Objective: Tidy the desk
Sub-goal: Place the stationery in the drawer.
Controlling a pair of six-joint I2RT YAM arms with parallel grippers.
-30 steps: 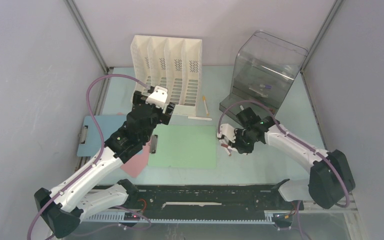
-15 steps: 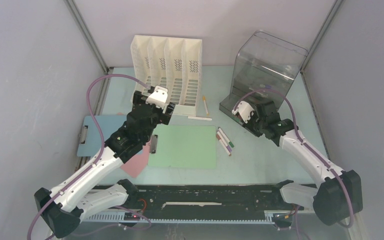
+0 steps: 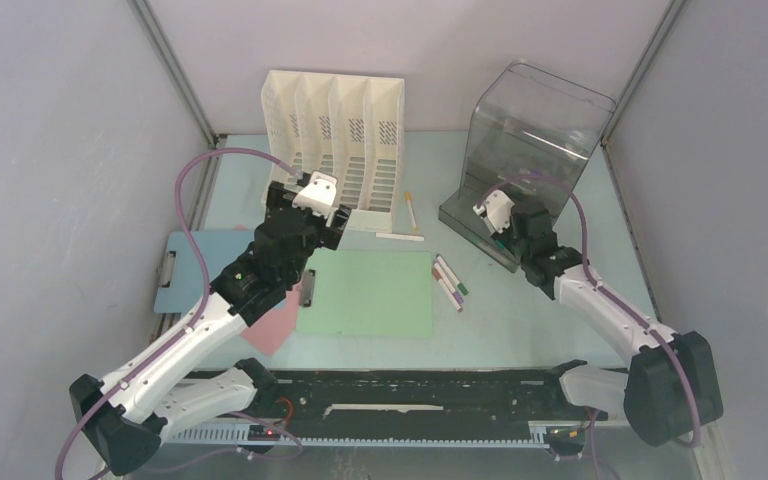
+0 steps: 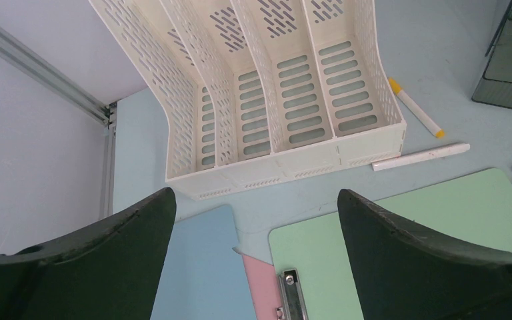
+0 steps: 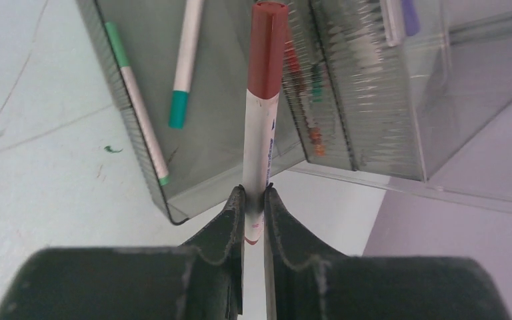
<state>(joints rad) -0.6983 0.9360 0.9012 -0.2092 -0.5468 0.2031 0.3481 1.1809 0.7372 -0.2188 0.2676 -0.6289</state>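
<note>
Desk [image 3: 500,322] long axis runs left-right

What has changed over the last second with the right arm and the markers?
The right gripper, shut on a red-capped white marker, has carried it from beside the green clipboard to the open front of the smoky clear plastic organizer, farther back and right. The left gripper stayed open near the white slotted file rack; the loose markers by the clipboard lie unmoved.

Colours: desk [image 3: 520,320], pale mint-green; file rack [image 3: 345,130], cream, slot-perforated; right clipboard [image 3: 375,292], green; left clipboard [image 3: 195,265], blue; drawer organiser [image 3: 535,130], smoky grey; marker [image 5: 261,120], white, cap apparently maroon.
</note>
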